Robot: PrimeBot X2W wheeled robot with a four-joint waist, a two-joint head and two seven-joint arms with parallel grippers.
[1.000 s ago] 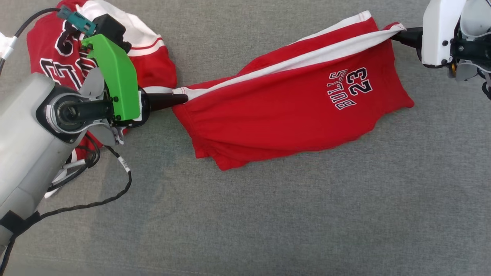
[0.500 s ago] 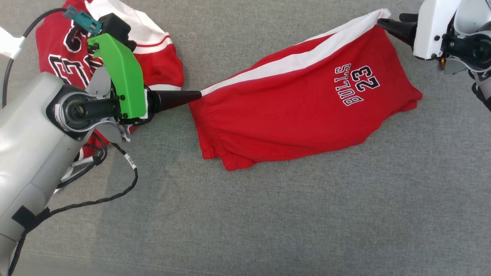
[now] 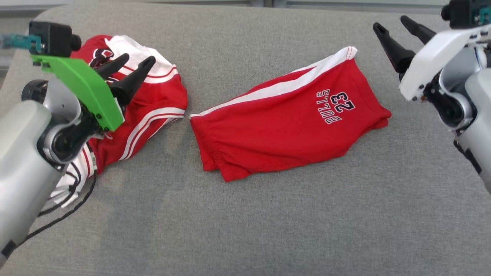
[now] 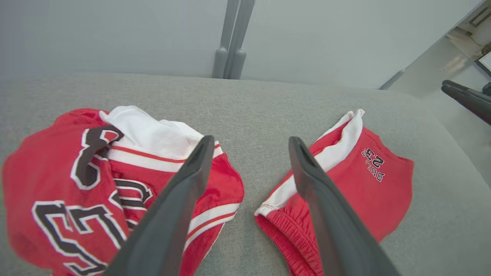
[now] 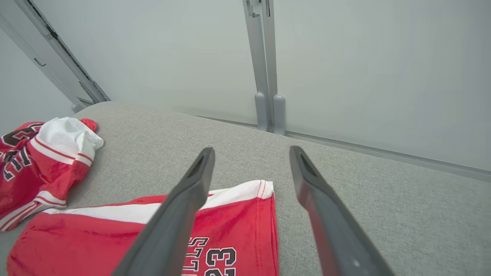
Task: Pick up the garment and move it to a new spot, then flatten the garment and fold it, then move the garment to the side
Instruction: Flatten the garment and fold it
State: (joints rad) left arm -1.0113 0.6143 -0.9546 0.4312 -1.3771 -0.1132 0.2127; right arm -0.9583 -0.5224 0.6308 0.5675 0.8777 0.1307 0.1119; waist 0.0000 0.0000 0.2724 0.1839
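Now both jaws are standing wide open, holding nothing; the crumpled red-and-white jersey T-shirt [image 3: 161, 96] is lying under the left jaws, which should be taking a free edge.

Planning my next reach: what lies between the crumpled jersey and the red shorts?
Only bare grey upholstery between the jersey and the shorts; head and left wrist views show it.
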